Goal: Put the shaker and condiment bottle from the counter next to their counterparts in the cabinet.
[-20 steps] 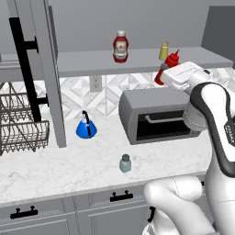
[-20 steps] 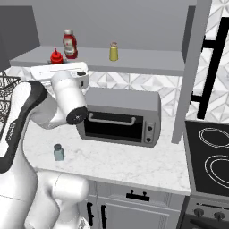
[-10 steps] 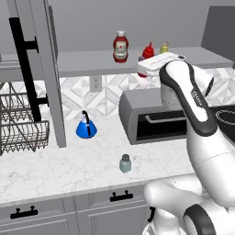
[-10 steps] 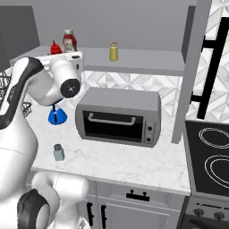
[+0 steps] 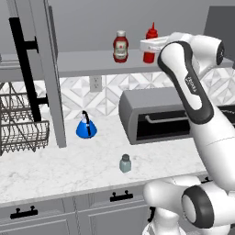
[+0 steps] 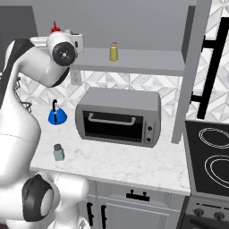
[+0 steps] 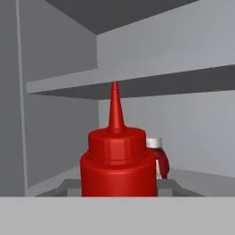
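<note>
grey cabinet shelf point(image 5: 92, 69): fingers clamped on the squeeze bottle point(image 5: 150, 43), ketchup bottle point(image 5: 120, 46) just beyond them. risk: letting go tilted tips it. shaker point(image 5: 125, 163) waits on counter point(image 5: 69, 170).

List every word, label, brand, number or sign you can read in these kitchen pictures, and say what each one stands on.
No text can be read anywhere.
Ketchup bottle: has a pale label, too small and blurred to read.
Robot arm's forearm: a small dark marking, too blurred to read.
Toaster oven: knobs only, no legible markings.
</note>
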Motion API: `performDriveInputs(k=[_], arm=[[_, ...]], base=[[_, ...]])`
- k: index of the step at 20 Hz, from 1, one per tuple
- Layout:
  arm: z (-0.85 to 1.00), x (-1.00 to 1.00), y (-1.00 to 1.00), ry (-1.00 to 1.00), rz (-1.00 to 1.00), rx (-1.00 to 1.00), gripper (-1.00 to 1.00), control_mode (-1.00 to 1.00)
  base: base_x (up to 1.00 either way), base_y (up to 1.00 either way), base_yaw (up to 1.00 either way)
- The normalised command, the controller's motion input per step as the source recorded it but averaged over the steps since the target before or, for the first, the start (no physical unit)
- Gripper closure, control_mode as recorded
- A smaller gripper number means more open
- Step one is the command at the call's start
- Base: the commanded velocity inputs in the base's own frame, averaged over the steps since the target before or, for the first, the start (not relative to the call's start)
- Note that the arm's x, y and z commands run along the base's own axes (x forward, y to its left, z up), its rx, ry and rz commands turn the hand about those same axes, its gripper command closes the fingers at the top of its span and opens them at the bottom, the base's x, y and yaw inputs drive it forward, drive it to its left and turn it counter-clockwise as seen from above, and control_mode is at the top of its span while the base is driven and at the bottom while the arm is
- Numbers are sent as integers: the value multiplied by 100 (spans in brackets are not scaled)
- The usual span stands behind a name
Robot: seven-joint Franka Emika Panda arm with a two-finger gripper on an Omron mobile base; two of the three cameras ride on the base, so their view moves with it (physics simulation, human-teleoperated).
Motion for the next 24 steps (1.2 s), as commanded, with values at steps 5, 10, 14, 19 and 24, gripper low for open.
performDriveInputs(k=[5,10,14,19,24], arm=[[-10,15,-27,0,0,0,100,-100],[-25,33,-19,0,0,0,100,-100],[-42,38,0,0,2,0,100,-100],[-23,34,0,0,0,0,100,-100],[-4,39,-3,0,0,0,100,-100]], base=[[0,0,0],[0,0,0],[0,0,0],[0,0,0],[0,0,0]])
